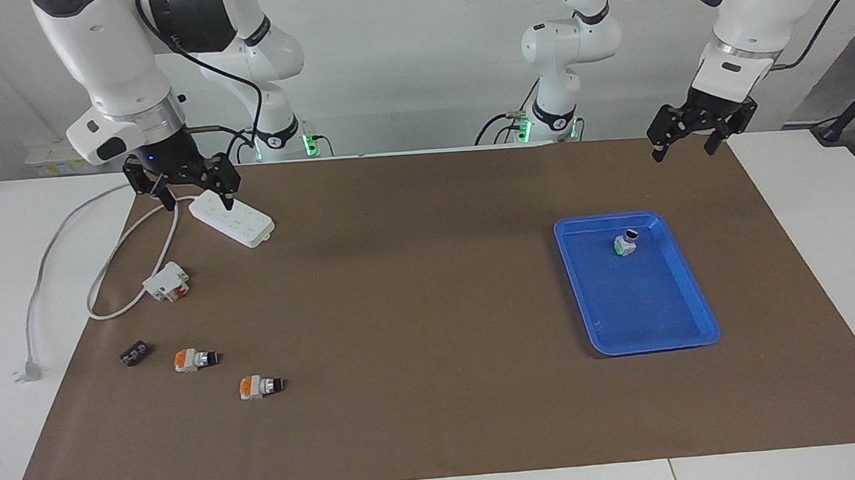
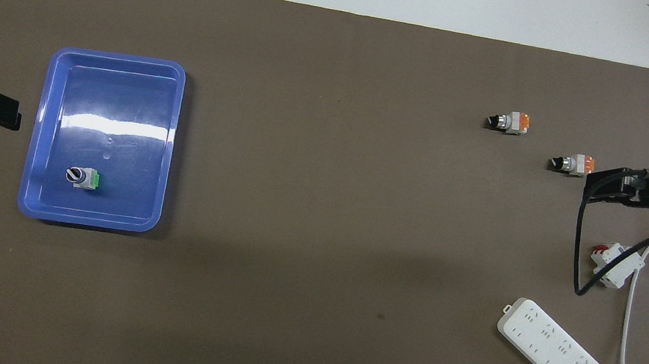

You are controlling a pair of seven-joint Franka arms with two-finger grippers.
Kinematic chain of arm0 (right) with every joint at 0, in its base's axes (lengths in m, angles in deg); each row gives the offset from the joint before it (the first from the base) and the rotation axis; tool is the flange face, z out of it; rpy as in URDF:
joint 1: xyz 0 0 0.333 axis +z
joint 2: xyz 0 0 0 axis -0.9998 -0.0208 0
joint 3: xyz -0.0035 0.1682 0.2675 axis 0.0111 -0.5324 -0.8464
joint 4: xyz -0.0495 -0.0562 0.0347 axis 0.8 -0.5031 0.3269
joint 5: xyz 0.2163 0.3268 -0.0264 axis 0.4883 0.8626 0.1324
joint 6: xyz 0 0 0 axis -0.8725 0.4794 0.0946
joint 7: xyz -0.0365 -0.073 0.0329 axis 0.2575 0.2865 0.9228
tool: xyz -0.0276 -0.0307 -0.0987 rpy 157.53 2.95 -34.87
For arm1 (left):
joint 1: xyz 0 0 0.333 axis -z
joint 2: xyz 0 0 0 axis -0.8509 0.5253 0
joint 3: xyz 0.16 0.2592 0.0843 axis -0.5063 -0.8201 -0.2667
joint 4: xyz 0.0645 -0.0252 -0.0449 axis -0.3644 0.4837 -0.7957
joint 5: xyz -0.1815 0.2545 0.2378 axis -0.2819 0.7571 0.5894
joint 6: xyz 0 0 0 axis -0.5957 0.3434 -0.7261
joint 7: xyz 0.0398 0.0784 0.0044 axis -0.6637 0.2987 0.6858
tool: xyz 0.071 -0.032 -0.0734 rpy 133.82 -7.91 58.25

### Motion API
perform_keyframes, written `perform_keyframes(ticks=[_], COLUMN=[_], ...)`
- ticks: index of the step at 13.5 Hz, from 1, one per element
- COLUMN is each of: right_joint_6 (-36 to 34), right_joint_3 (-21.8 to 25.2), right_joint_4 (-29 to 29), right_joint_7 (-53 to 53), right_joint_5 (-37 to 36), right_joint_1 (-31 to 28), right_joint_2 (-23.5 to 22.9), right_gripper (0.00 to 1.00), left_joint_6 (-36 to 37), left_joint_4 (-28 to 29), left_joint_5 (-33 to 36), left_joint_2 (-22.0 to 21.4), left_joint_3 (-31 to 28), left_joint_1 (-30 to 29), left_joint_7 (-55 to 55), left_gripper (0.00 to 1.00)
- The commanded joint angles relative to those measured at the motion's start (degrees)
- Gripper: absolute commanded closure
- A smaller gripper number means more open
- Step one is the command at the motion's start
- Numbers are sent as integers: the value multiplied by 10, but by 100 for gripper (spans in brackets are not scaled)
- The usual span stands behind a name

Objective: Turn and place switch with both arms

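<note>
Facing view: the right end effector [image 1: 193,197] hangs with fingers apart over the white plastic power strip [image 1: 232,218], two orange-ended grey selector switches [image 1: 196,359] lying on the worktop below it. The left end effector [image 1: 684,146], fingers apart, hangs clear of the blue plastic tray [image 1: 688,320], where a green-ended switch [image 1: 626,243] stands.

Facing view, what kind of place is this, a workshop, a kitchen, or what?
Most likely a robotics lab bench set up for handling tests. Two white arms stand at a table under a brown mat, with small electrical parts laid out: selector switches, a power strip and a blue tray.
</note>
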Motion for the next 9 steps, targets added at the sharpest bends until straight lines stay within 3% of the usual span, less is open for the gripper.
perform_keyframes(ticks=[1, 9], right_joint_6=[0, -1], right_joint_3=[-1, 0], right_joint_4=[-4, -4], right_joint_7=[8, 12], right_joint_5=[7, 7], right_joint_1=[-2, -3], right_joint_2=[-3, -3], right_gripper=[0, 0], left_joint_6=[-15, -18], left_joint_4=[27, 30], left_joint_5=[8, 7], left_joint_2=[-22, -22], left_joint_3=[0, 0], left_joint_1=[3, -2], left_joint_7=[-2, -4], left_gripper=[0, 0])
